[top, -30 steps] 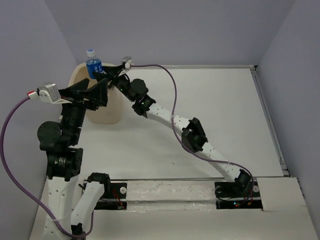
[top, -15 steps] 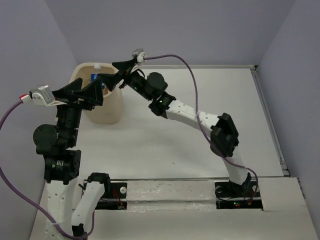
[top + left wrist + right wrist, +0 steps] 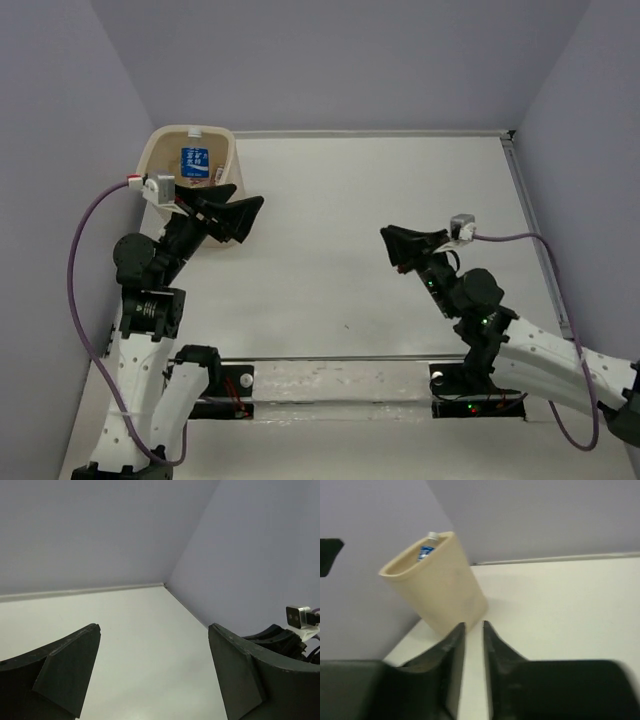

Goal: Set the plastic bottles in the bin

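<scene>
The cream-beige bin (image 3: 158, 148) stands in the far left corner of the table. A blue-labelled plastic bottle (image 3: 193, 162) lies inside it, its white cap just above the rim (image 3: 433, 535). Other bottles in the bin are hidden. My left gripper (image 3: 248, 220) hovers just in front of the bin's right side, open and empty (image 3: 154, 630). My right gripper (image 3: 390, 243) is pulled back over the middle right of the table, well away from the bin (image 3: 437, 580). It points toward the bin, shut with nothing between its fingers (image 3: 474, 625).
Grey walls close in the table on the left, back and right. A raised edge (image 3: 535, 220) runs along the table's right side. The right arm's wrist camera (image 3: 300, 615) shows at the edge of the left wrist view.
The right gripper held the blue-labelled bottle over the bin, opened and dropped it in, then drew back to the near right and shut. The left gripper swung down in front of the bin.
</scene>
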`<state>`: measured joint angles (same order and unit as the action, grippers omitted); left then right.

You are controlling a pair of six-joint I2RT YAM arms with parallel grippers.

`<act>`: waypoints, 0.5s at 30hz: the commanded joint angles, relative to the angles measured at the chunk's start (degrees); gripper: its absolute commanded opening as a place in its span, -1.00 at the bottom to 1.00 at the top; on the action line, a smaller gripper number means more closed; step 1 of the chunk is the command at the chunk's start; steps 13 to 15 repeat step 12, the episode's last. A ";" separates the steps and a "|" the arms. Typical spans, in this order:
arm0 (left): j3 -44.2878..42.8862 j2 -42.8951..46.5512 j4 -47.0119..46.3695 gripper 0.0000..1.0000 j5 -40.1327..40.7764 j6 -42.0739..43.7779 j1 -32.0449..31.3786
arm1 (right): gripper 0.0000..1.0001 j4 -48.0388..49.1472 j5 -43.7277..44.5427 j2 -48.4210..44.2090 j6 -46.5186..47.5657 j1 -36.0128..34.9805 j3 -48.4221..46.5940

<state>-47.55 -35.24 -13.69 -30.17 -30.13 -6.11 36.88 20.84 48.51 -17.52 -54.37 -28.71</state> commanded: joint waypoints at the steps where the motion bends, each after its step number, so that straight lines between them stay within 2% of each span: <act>1: 3.94 1.23 -5.99 0.98 -9.46 -1.68 -1.36 | 0.57 -22.93 14.74 -20.83 -5.49 0.05 6.20; 2: 5.00 1.23 -7.04 0.98 -9.64 -2.03 -2.23 | 0.90 -25.43 16.06 -24.57 -6.29 0.05 8.47; 3: 5.88 0.97 -7.74 0.98 -9.64 -3.17 -2.76 | 0.99 -27.63 16.25 -28.00 -7.95 0.05 9.45; 4: 7.37 0.62 -8.97 0.98 -9.64 -3.53 -3.29 | 0.99 -30.96 16.86 -33.51 -9.01 0.05 10.85; 7: 8.44 -1.05 -10.21 0.98 -8.50 -3.89 -5.92 | 0.99 -32.05 16.78 -37.60 -10.26 0.05 12.01; 10: 8.18 -2.37 -10.74 0.98 -5.87 -1.43 -8.91 | 0.99 -31.87 17.74 -35.25 -6.40 0.05 8.51; 12: 7.48 -3.34 -10.83 0.98 -3.23 -0.98 -9.80 | 0.99 -31.79 18.01 -30.34 -1.75 0.05 4.56; 15: 7.48 -3.34 -10.83 0.98 -3.23 -0.98 -9.80 | 0.99 -31.79 18.01 -30.34 -1.75 0.05 4.56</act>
